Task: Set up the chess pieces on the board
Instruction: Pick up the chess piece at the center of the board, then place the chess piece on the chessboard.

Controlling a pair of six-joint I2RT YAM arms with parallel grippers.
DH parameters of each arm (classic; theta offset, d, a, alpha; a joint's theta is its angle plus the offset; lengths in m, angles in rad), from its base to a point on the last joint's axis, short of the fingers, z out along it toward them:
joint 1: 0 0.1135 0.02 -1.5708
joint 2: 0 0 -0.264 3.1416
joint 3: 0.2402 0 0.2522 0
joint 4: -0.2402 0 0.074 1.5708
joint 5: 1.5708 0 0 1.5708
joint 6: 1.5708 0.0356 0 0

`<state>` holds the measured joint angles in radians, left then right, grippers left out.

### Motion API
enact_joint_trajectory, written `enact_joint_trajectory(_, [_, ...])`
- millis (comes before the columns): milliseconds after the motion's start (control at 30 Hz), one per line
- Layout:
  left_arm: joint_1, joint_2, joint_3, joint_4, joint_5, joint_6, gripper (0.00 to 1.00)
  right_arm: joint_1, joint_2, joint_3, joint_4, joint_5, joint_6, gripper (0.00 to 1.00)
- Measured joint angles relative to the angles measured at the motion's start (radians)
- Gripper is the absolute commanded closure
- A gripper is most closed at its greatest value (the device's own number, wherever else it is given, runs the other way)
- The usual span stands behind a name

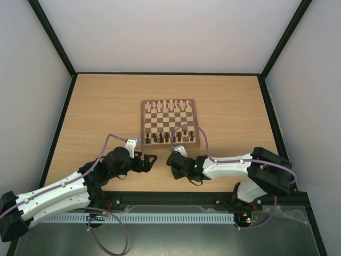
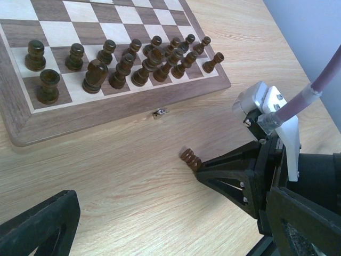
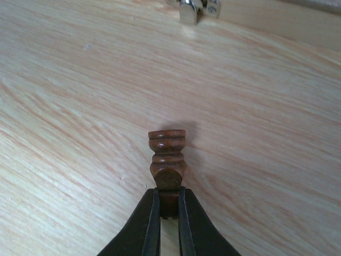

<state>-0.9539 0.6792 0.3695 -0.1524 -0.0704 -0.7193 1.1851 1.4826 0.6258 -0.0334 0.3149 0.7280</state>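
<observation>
1. The worktop (image 1: 96,106) is light wood with pale walls on 3 sides. Both arms reach forward from its near edge.

2. The board (image 1: 143,124) lies flat near the centre of the worktop, just beyond both hands. Its near border faces the arms.

3. The left hand (image 1: 151,161) has its fingers spread wide and holds nothing. It sits over bare worktop, near the board's near-left corner and beside the right hand.

4. The right hand (image 3: 168,196) has its fingers pressed together, pinching 1 loose dark piece (image 3: 167,154). The hand sits low over the worktop, just in front of the middle of the board's near border.

5. The dark chess pieces (image 2: 122,64) stand upright in the 2 near rows of the board. They spread across the full width of those rows.

6. The white chess pieces (image 1: 170,105) stand in the 2 far rows.

7. The loose dark piece is off the board, over the worktop in front of the near border. It is gripped at its narrow end and lies tipped over, with its ringed base pointing away from the fingers. Whether it touches the worktop cannot be told.

8. A small metal latch (image 2: 159,112) is on the outer edge of the near border, between the board and the loose dark piece.
</observation>
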Motion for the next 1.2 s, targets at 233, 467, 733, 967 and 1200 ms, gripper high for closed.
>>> enact_joint_trajectory(233, [0.007,0.009,-0.027,0.046,0.114,0.001,0.01,0.0,-0.116,-0.016,-0.091,-0.038,-0.024,0.96])
enact_joint_trajectory(467, [0.063,0.022,-0.124,0.227,0.407,-0.04,0.01,0.0,-0.378,-0.02,-0.133,-0.121,-0.084,0.95])
enact_joint_trajectory(733, [0.09,0.04,-0.201,0.495,0.733,-0.153,0.01,0.0,-0.514,-0.029,-0.152,-0.294,-0.15,0.96])
enact_joint_trajectory(967, [0.091,0.135,-0.228,0.714,0.925,-0.283,0.01,0.019,-0.527,-0.028,-0.149,-0.423,-0.196,0.96])
enact_joint_trajectory(1200, [0.091,0.138,-0.228,0.784,1.012,-0.352,0.02,0.064,-0.526,-0.004,-0.145,-0.5,-0.236,0.96])
